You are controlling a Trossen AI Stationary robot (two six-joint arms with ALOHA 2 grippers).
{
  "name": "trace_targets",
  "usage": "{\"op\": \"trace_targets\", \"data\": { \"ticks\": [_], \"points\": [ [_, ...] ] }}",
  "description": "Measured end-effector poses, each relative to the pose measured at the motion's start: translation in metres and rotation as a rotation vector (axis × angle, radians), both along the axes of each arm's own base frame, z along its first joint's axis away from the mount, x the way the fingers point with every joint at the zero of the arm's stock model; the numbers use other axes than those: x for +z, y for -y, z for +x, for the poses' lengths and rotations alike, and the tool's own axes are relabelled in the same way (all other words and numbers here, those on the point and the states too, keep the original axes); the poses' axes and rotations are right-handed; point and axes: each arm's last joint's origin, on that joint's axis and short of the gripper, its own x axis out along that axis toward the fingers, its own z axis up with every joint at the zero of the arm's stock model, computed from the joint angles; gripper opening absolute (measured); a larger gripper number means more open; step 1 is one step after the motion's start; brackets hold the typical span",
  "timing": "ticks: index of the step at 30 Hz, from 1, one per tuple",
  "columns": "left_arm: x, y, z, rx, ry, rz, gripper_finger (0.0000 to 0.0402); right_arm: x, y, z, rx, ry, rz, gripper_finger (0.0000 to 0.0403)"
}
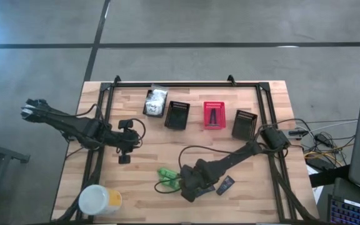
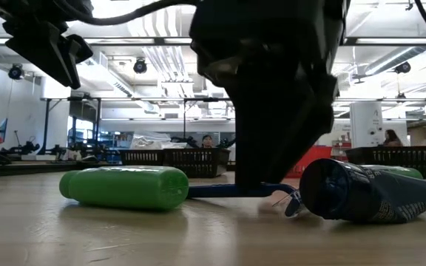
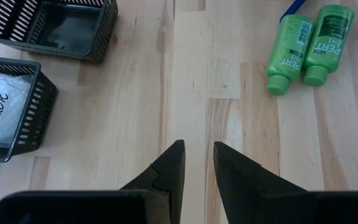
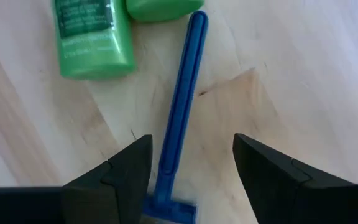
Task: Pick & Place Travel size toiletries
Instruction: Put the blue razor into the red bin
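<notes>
The right gripper (image 4: 188,165) hangs low over the pale wood-plank table (image 1: 149,140), its dark wedge fingers spread on either side of a thin blue plastic razor (image 4: 178,118) (not touching it). Two glossy green bottles (image 3: 308,46) lie side by side just beyond. The left gripper (image 3: 196,165) hovers narrowly parted, empty.

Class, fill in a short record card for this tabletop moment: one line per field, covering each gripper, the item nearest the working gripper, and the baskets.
Right gripper: open, low over the table, fingers either side of the razor
Razor: blue, lying flat, handle tip near the green bottles
Left gripper: empty, above bare wood
Baskets: three black, one red basket, in a row
Leftmost basket: holds white packets
</notes>
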Motion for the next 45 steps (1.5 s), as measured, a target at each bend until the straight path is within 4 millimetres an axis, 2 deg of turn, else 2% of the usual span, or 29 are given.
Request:
{"op": "trace_targets", "data": {
  "ticks": [3,9,15,20,28,31,36,39,45],
  "points": [
    [0.000,0.000,0.000,0.000,0.000,0.000,0.0090,-0.007,0.001,-0.002,0.020,0.010,-0.005,0.0215],
    [0.000,0.000,0.000,0.000,0.000,0.000,0.0090,-0.008,0.002,-0.003,0.043,0.008,-0.015,0.0213],
    [0.000,0.000,0.000,-0.002,0.000,0.002,0.0090,-0.011,0.003,-0.005,0.080,-0.002,-0.030,0.0192],
    [0.000,0.000,0.000,-0.002,0.000,0.002,0.0090,-0.012,0.003,-0.006,0.038,-0.011,-0.012,0.0144],
    [0.000,0.000,0.000,-0.002,0.000,0.002,0.0090,-0.012,0.004,-0.007,-0.071,-0.030,0.036,0.0035],
    [0.000,0.000,0.000,-0.002,0.000,0.002,0.0090,-0.010,0.004,-0.007,-0.133,-0.025,0.055,0.0026],
    [0.000,0.000,0.000,-0.002,0.000,0.002,0.0090,-0.003,0.011,-0.018,-0.418,-0.020,-0.031,0.0036],
    [0.000,0.000,0.000,-0.001,0.000,0.001,0.0090,0.015,0.017,-0.024,-0.574,0.047,-0.065,0.0033],
    [0.000,-0.001,0.000,-0.002,0.007,0.025,0.0090,0.052,0.044,-0.036,-0.640,0.075,-0.063,0.0031]
  ]
}}
